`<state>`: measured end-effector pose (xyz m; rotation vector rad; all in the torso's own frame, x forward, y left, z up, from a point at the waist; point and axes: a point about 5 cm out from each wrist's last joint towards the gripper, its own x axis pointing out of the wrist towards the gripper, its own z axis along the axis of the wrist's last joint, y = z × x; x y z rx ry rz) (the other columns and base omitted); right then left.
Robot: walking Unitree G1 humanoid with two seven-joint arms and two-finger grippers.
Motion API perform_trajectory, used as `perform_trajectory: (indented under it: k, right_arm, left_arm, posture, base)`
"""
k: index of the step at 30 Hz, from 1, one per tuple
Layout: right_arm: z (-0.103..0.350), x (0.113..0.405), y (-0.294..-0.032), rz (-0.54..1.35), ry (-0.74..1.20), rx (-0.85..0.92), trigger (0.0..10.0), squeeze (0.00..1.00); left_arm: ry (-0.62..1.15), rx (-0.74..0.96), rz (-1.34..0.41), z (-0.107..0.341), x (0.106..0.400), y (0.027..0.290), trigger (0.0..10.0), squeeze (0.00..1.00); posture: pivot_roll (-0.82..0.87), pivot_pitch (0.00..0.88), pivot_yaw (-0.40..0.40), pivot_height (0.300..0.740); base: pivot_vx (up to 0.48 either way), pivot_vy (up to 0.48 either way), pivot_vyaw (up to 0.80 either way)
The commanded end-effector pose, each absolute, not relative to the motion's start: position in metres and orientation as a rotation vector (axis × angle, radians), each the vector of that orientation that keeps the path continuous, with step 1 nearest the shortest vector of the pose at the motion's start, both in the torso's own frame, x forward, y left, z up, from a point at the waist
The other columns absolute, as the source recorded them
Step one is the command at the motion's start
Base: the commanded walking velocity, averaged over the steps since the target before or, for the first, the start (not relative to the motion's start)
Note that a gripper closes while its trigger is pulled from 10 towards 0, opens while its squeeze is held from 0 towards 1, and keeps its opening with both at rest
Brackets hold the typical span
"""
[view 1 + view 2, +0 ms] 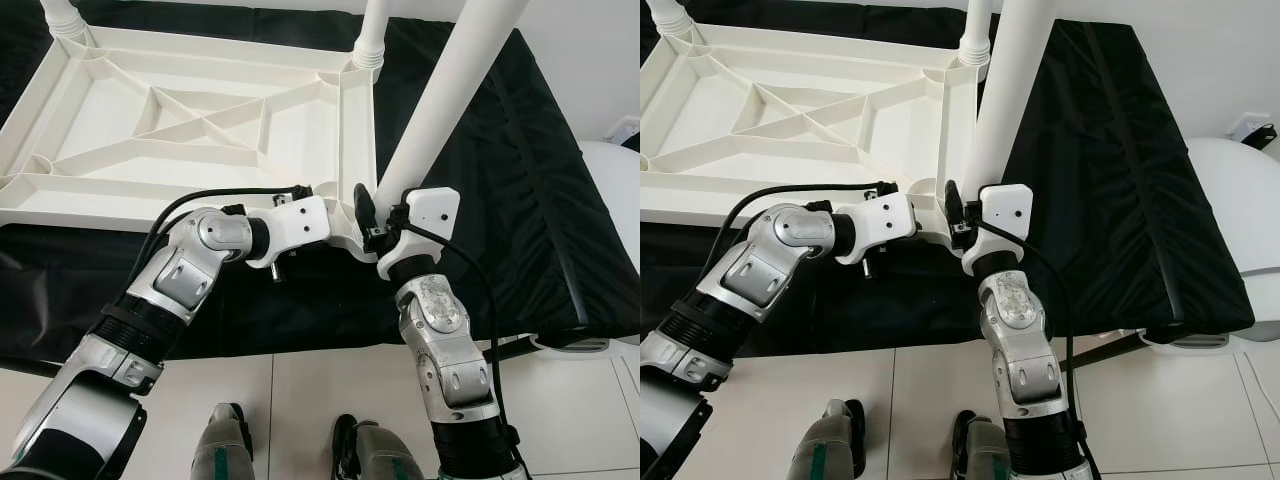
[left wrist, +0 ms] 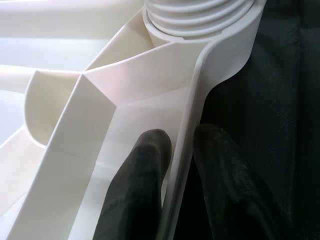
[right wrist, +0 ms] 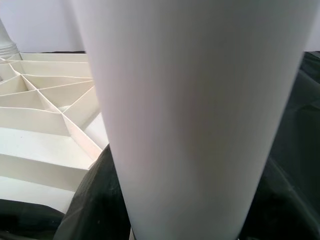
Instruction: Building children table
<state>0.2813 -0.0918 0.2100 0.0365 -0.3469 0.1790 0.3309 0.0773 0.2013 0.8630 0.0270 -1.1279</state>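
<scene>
Left gripper (image 2: 181, 175) pinches the rim of the upturned white tabletop (image 1: 190, 130), one black finger on each side. My right gripper (image 1: 372, 222) wraps the white table leg (image 1: 450, 95) standing in the near corner socket. I see the tabletop lying on a black sheet (image 1: 520, 200).

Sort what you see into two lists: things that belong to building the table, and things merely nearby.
Belongs to the job:
- white ribbed plastic tabletop, lying upside down
- long white round table leg
- left gripper, fingers clamped on the tabletop's rim
- right gripper, around the leg

Merely nearby:
- black cloth
- pale tiled floor
</scene>
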Motion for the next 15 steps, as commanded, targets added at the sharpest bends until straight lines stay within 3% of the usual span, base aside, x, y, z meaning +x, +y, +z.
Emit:
perform_trajectory:
  k: [1, 11, 12, 15]
  right_arm:
    - [0.2031, 0.2794, -0.1003, 0.108, -0.316, 0.048, 10.0, 0.00]
    - [0.2026, 0.2798, -0.1006, 0.104, -0.313, 0.056, 10.0, 0.00]
    - [0.2029, 0.2797, -0.1007, 0.109, -0.313, 0.064, 10.0, 1.00]
    - [0.2039, 0.2793, -0.1008, 0.140, -0.315, 0.089, 10.0, 1.00]
  left_arm:
    - [0.018, 0.877, -1.113, 0.2013, 0.3307, 0.0781, 10.0, 0.00]
    - [0.019, 0.878, -1.112, 0.2015, 0.3307, 0.0789, 10.0, 0.00]
    - [0.020, 0.877, -1.112, 0.2016, 0.3308, 0.0791, 10.0, 0.00]
    - [0.020, 0.876, -1.111, 0.2019, 0.3309, 0.0793, 10.0, 0.00]
  posture:
    - [0.08, 0.207, -0.026, 0.740]
    - [0.08, 0.209, -0.026, 0.740]
    - [0.08, 0.210, -0.026, 0.740]
    - [0.08, 0.213, -0.025, 0.740]
  base:
    - [0.000, 0.000, 0.00]
    - [0.000, 0.000, 0.00]
    - [0.000, 0.000, 0.00]
    - [0.000, 0.000, 0.00]
